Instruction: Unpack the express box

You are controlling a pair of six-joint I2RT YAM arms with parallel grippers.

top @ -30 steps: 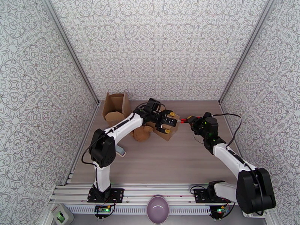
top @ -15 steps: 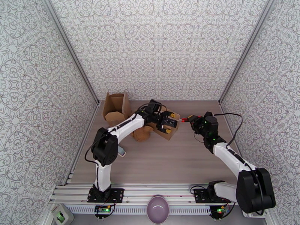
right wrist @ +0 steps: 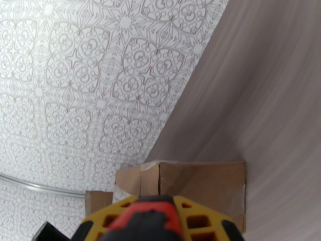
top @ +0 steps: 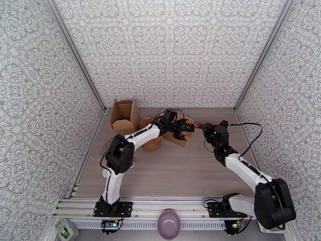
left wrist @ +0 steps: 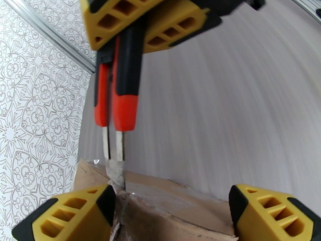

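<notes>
Right tool (top: 206,126) pinches the cutter (left wrist: 125,103), blade at the taped express box (right wrist: 200,183), left tool (left wrist: 172,215) spread astride it: next up, likely a steady slice along the seam.

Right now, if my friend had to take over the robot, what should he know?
Left gripper: jaws wide apart, one on either side of the small cardboard box. I cannot tell whether they press it.
Right gripper: shut on the red utility knife, with the blade tip at the box's taped seam.
Done: knife in hand and lined up on the tape.
Left: slit the tape, open the flaps, take out what is inside.
Nearby: an opened box at the back left.
</notes>
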